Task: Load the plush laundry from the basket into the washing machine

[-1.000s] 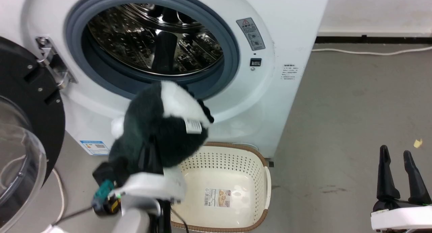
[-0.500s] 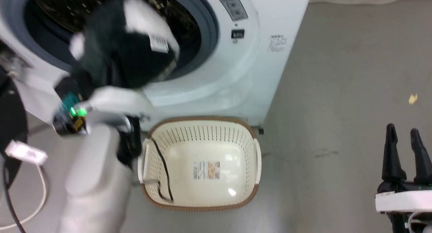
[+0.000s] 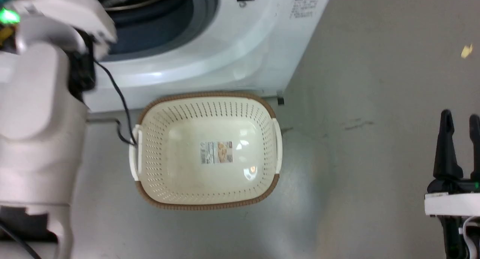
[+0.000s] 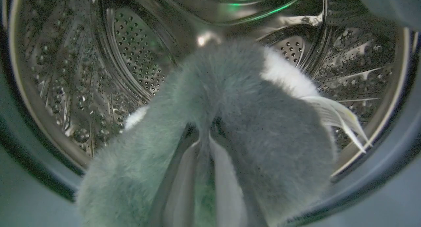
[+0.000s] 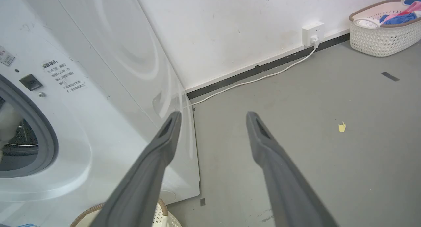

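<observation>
In the left wrist view, my left gripper (image 4: 205, 131) is shut on the plush laundry (image 4: 236, 98), a dark fluffy bundle with white patches and a white tag. The bundle hangs in the mouth of the steel drum (image 4: 131, 49), past the grey gasket. In the head view my pale left arm (image 3: 37, 101) reaches up into the door opening of the washing machine (image 3: 225, 45). The cream basket (image 3: 168, 112) stands on the floor in front of the machine, with just its paper label (image 3: 216, 152) inside. My right gripper (image 3: 460, 116) is open at the lower right, over bare floor, holding nothing.
A black cable (image 3: 120, 101) from my left arm hangs by the basket's left handle. In the right wrist view, a second basket with clothes (image 5: 381, 26) stands by the far wall, near a wall socket (image 5: 312, 33) and white cord (image 5: 256, 79). A yellow scrap (image 5: 342, 127) lies on the floor.
The head camera has tilted down. My left arm has carried the plush laundry from above the basket up into the drum opening. The right gripper has stayed open and moved lower.
</observation>
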